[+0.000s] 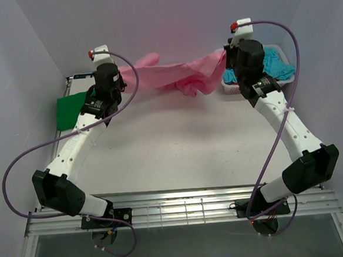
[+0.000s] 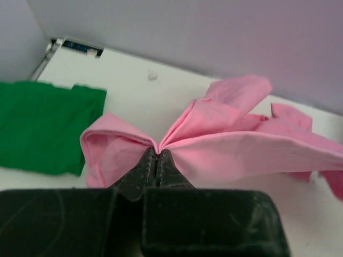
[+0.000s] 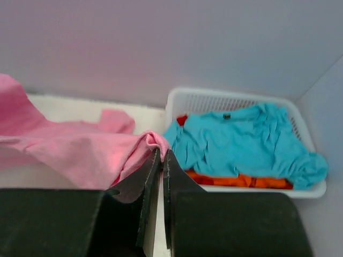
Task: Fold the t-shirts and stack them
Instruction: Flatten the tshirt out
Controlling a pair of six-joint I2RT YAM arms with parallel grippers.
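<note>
Tension at twelve o'clock: left fingers [image 2: 144, 170] and right fingers [image 3: 150, 179] clamp large pink cloth t-shirt [image 1: 169, 73]; laying flat likely next.

Robot lab cell, not a home: white table [image 1: 173, 158] boxed in by bare pale walls [image 1: 152, 18], left arm [image 1: 73, 152] and right arm [image 1: 289, 126] bolted to a metal rail [image 1: 183, 210], purple cable [image 1: 298, 49] zip-tied on, basket [image 3: 214, 99] of t-shirts [image 3: 241, 134] as props.

Bright, even, diffuse overhead light, faint soft shadows; wrist views slightly blurred in the foreground.
</note>
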